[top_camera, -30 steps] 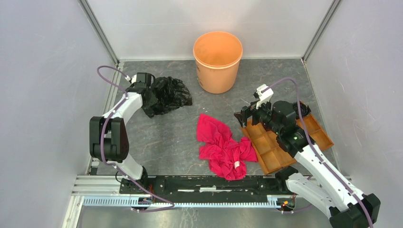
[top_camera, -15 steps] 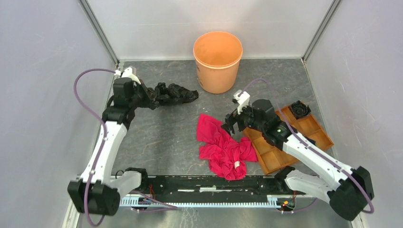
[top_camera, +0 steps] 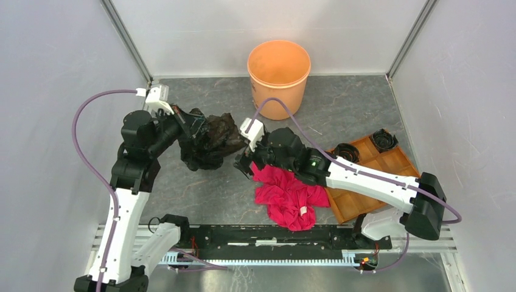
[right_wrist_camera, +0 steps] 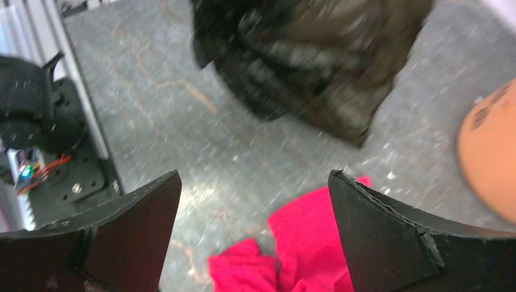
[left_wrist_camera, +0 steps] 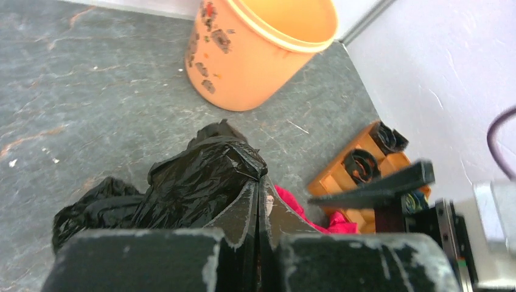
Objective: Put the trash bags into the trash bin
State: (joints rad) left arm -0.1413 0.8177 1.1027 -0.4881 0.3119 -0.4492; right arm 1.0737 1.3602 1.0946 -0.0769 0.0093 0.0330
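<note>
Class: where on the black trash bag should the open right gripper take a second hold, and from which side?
Probably the crumpled folds at the free right end of the trash bag, approached from the right, where the right gripper stands open. The left gripper is shut on the opposite end, leaving those ridges exposed.

The black bag (right_wrist_camera: 316, 61) is blurring and running off the right wrist view's top edge; the bucket (right_wrist_camera: 488, 159) is showing only what seems its wall.
</note>
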